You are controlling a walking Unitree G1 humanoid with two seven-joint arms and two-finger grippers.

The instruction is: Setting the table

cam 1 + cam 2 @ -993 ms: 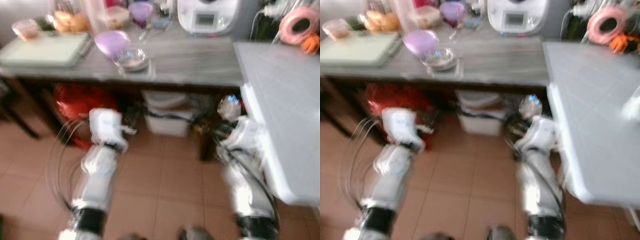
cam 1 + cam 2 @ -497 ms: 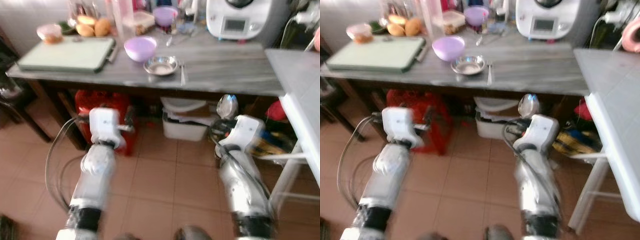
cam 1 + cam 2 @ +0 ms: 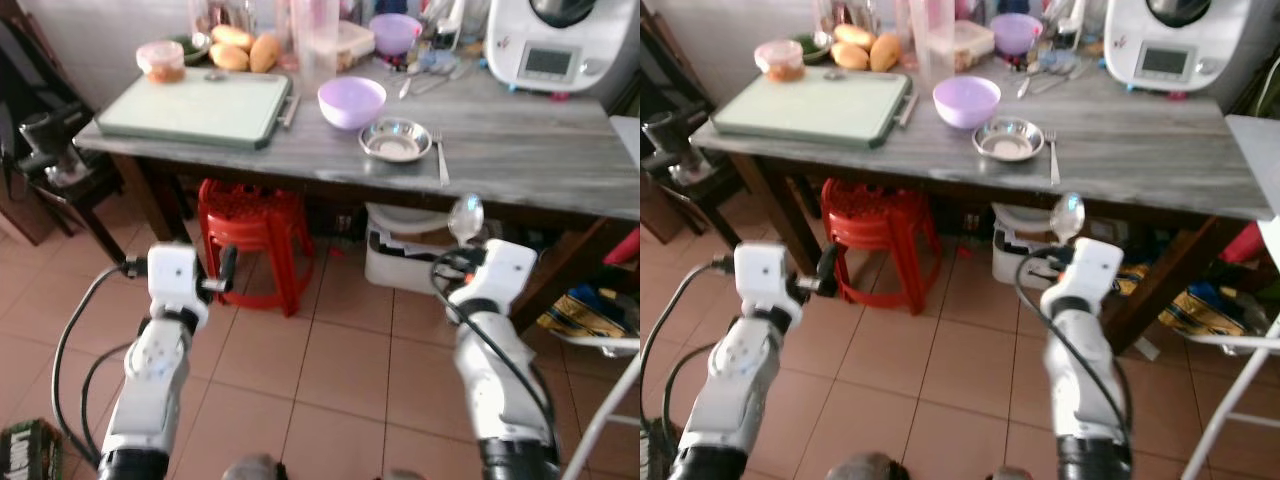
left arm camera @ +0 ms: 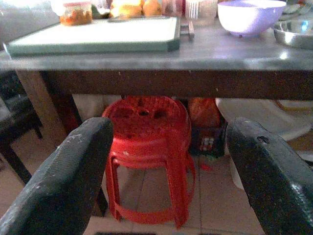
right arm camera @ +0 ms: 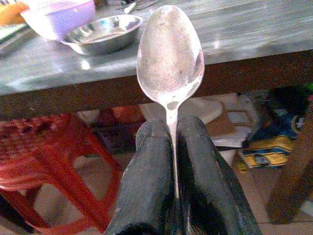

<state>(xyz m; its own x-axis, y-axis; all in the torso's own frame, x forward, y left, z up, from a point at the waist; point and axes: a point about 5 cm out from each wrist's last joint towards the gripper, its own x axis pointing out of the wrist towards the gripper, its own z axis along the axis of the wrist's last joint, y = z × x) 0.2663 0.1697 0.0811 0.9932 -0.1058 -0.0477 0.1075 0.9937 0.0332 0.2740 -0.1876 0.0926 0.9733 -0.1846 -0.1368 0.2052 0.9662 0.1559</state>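
A shiny oval-bowled metal spoon [image 5: 170,58] stood upright, its thin handle pinched between the two closed black fingers of the right end effector [image 5: 172,161], held low and near the front edge of the grey wood-grain counter [image 3: 520,160]. On the counter just beyond it lay a slim metal fork [image 3: 440,160], touching or just right of a shallow round steel dish [image 3: 396,139], with a smooth lilac plastic bowl [image 3: 351,101] just to the left of the dish. Farther left sat a flat pale-green rectangular cutting board [image 3: 195,105]. The left end effector [image 4: 171,166] hung with its matte rubbery fingers spread wide apart, empty, facing a red perforated plastic stool [image 4: 146,147] under the counter on the terracotta tiled floor [image 3: 330,370].
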